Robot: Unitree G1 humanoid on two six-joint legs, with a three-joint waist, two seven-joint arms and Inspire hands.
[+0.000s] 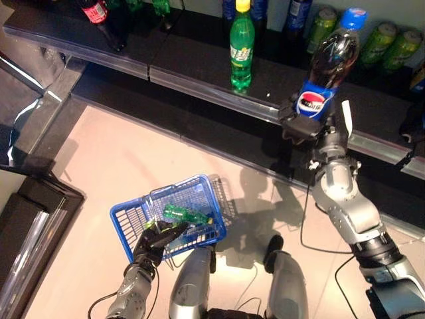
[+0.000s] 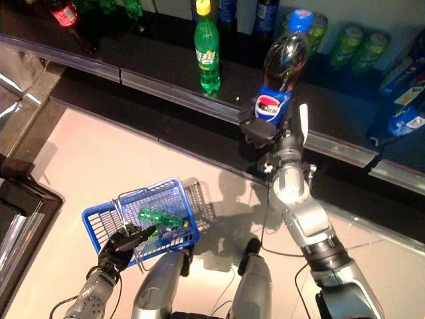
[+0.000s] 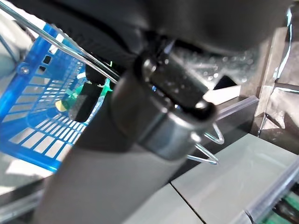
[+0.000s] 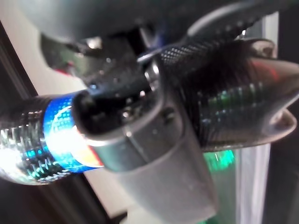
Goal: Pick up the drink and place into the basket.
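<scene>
- The right hand (image 1: 302, 126) was clamped round the lower body of the cola bottle (image 1: 329, 66), at the blue label, holding it upright above the shelf (image 1: 199, 80).
- The bottle looked mostly full of dark drink, so I judged it fairly heavy and bottom-weighted; smooth plastic, likely a bit slippery, stiff enough not to crush under a firm grip.
- Hold was low on the label, which seemed the right place: near the weight, below the narrowing neck.
- The left hand (image 1: 154, 240) had its fingers curled round the wire handle of the blue basket (image 1: 136, 216), hanging it low over the floor.
- A green bottle (image 1: 187, 214) already lay on its side inside the basket, taking the middle; the free room looked to be alongside it.
- The shelf's front lip (image 1: 372, 143) ran just under the right hand, and a green soda bottle (image 1: 242, 46) stood well to its left; cans (image 1: 382, 43) sat behind.
- Between shelf and basket the way looked open, a downward sweep across to the left; the risks I saw were clipping the lip and the basket's rim.
</scene>
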